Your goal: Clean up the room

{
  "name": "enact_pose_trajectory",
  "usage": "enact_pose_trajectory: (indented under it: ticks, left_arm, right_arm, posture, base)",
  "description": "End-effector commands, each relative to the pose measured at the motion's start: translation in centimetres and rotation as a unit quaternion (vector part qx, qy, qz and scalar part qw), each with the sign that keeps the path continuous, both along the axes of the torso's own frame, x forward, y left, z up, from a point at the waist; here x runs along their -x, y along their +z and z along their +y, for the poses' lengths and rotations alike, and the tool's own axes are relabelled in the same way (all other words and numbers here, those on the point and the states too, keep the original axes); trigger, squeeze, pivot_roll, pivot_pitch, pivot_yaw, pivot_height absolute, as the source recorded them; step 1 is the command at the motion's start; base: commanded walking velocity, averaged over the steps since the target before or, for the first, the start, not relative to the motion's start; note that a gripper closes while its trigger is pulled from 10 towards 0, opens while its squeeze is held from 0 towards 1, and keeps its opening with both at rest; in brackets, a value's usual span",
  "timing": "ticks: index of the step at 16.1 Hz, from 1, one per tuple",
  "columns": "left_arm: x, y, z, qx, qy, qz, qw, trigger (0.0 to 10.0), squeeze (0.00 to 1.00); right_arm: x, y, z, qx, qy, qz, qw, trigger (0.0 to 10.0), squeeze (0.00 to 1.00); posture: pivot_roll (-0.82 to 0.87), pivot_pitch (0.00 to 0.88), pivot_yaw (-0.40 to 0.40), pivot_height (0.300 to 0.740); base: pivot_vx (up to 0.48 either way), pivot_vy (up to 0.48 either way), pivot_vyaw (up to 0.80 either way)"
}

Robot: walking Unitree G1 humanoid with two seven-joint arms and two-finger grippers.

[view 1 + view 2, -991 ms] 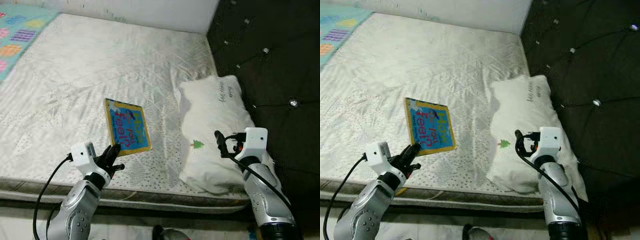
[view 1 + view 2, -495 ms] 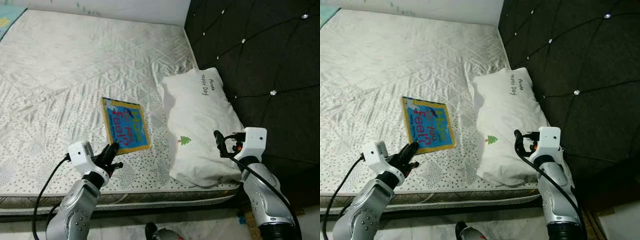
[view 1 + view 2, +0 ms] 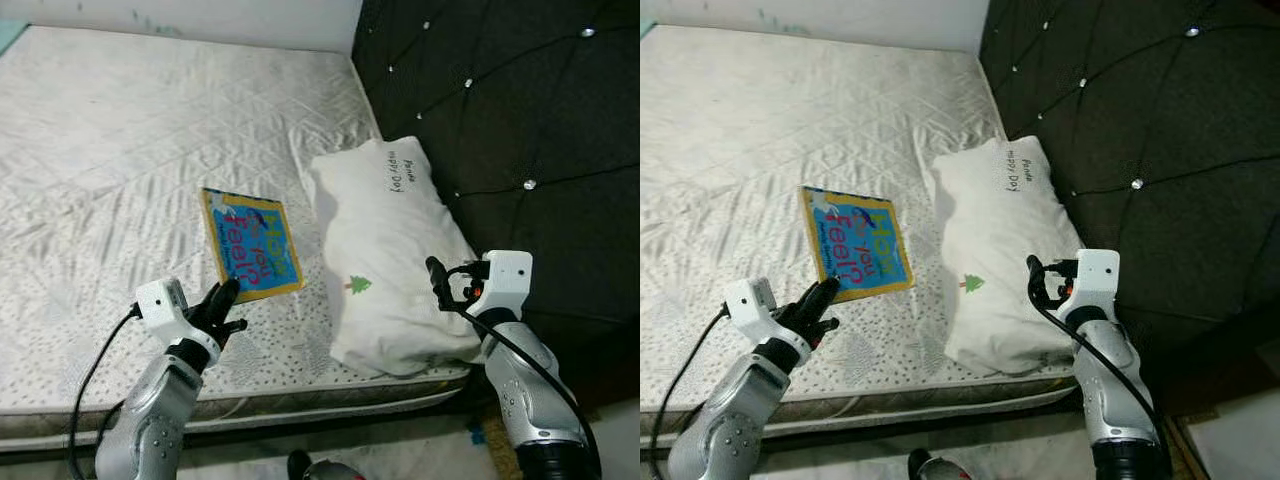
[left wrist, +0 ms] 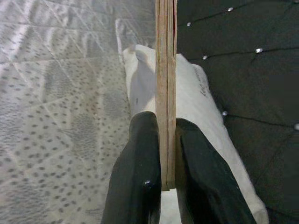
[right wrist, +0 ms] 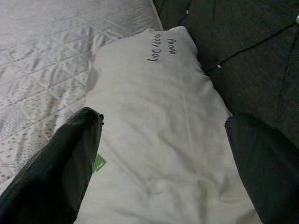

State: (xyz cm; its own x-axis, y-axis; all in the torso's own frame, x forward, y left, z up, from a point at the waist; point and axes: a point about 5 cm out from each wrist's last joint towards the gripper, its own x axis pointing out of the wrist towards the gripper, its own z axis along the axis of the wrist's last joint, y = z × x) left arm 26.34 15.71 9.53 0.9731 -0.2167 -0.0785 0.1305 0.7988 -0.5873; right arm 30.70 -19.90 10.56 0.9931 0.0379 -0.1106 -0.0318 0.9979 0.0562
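Note:
A children's book [image 3: 252, 245] with a blue cover and yellow border lies over the white mattress [image 3: 120, 130]. My left gripper [image 3: 225, 300] is shut on its near corner. In the left wrist view the book's edge [image 4: 166, 70] runs straight out between the two black fingers [image 4: 142, 154]. A white pillow [image 3: 385, 240] with a small green tree print lies to the book's right, against the headboard. My right gripper [image 3: 437, 283] is open and hovers over the pillow's near end; the pillow [image 5: 154, 84] sits between its spread fingers [image 5: 70, 158].
A black tufted headboard [image 3: 500, 100] with shiny studs runs along the right. The mattress front edge [image 3: 300, 400] lies just ahead of my arms, with pale floor [image 3: 620, 440] showing at the lower right.
The camera has swung to the right, so the bed and pillow sit further left and the colourful mat has left the picture. The left gripper still holds the book; both arms have barely moved.

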Motion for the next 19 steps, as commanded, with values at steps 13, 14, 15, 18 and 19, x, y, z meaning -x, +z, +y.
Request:
enact_pose_trajectory:
  ticks: [13,14,15,18,19]
  left_arm:
    - [0.0,0.7,0.0,0.002,-0.003,-0.014,1.0,10.0,0.0]
    - [0.0,0.7,-0.1,0.002,-0.003,-0.013,1.0,10.0,0.0]
    - [0.1,0.6,-0.1,0.002,-0.003,-0.013,1.0,10.0,0.0]
    - [0.1,0.7,-0.2,0.002,-0.002,-0.015,1.0,10.0,0.0]
    - [0.0,0.7,-0.2,0.002,-0.002,-0.015,1.0,10.0,0.0]
  right_arm:
    - [0.2,-0.2,0.6,-0.01,0.01,0.003,1.0,10.0,0.0]
    - [0.2,-0.2,0.7,-0.011,0.01,0.002,1.0,10.0,0.0]
    - [0.2,-0.2,0.7,-0.011,0.011,0.002,1.0,10.0,0.0]
    - [0.3,-0.3,0.8,-0.014,0.015,0.003,1.0,10.0,0.0]
    - [0.3,-0.3,0.8,-0.014,0.015,0.002,1.0,10.0,0.0]
  posture:
    - [-0.05,0.169,-0.122,0.73]
    - [-0.05,0.17,-0.122,0.715]
    - [-0.05,0.17,-0.121,0.71]
    - [-0.05,0.172,-0.121,0.675]
    - [-0.05,0.172,-0.121,0.67]
  base:
    - [0.0,0.0,0.0]
    - [0.0,0.0,0.0]
    - [0.0,0.0,0.0]
    - [0.0,0.0,0.0]
    - [0.0,0.0,0.0]
